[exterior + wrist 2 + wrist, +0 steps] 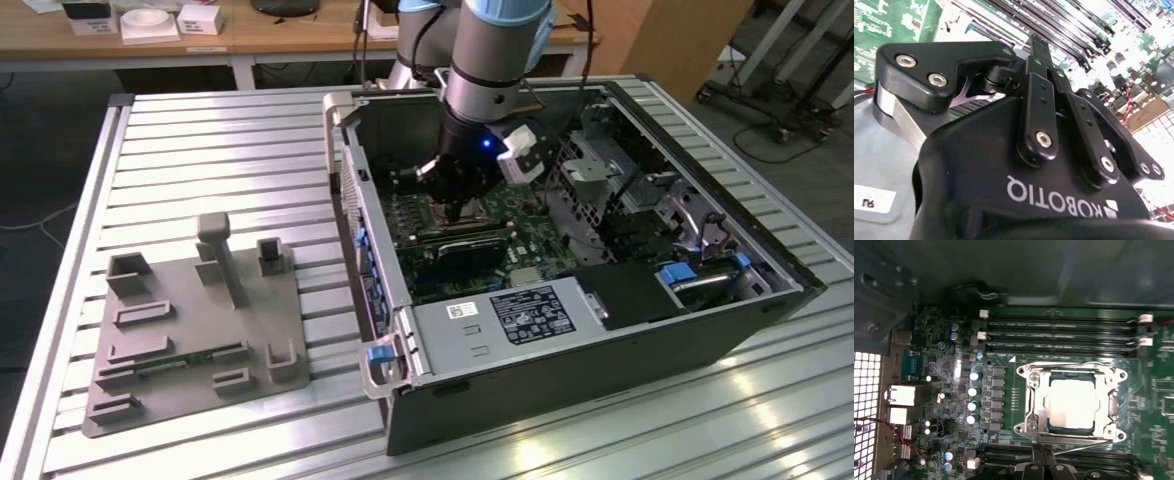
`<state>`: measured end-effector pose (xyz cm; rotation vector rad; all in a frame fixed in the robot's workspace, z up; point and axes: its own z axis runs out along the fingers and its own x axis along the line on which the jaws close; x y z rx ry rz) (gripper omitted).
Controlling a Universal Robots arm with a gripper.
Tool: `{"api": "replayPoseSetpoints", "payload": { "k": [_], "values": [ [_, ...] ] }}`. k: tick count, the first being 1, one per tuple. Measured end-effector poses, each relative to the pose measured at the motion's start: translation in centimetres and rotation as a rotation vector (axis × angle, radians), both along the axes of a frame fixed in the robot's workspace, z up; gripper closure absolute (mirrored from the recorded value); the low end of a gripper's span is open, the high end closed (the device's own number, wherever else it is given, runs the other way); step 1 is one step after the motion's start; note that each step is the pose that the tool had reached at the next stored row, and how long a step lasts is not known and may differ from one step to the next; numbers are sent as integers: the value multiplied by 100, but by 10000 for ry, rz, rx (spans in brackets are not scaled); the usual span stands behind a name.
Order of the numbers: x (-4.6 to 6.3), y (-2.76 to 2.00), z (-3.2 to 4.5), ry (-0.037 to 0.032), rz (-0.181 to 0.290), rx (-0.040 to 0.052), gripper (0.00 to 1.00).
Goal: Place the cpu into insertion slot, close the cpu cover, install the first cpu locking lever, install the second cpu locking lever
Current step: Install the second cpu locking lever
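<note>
The fingers (1043, 460) look clenched together, gripping nothing, hanging just beside the insertion slot (1072, 402). Just past their tips the cpu (1071, 404) already lies seated, the cpu cover (1036, 410) closed flat around it.

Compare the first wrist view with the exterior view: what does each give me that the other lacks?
First wrist view alone: the small square chip with a pale silvery top sits in the silvery-rimmed socket, with the thin silvery frame plate closed around it, and the long dark memory slots beside it.

Exterior view alone: the whole open black computer case, the grey fixture tray on the slatted metal table, and the arm reaching into the case.

Shared: the green circuit board and the black gripper.
</note>
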<state>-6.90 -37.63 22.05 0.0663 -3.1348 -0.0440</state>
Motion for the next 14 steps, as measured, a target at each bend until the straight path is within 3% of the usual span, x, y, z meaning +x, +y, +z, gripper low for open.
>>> {"api": "replayPoseSetpoints", "payload": {
  "k": [14],
  "values": [
    [-89,-4,-121,143,560,-2,89]
  ]
}}
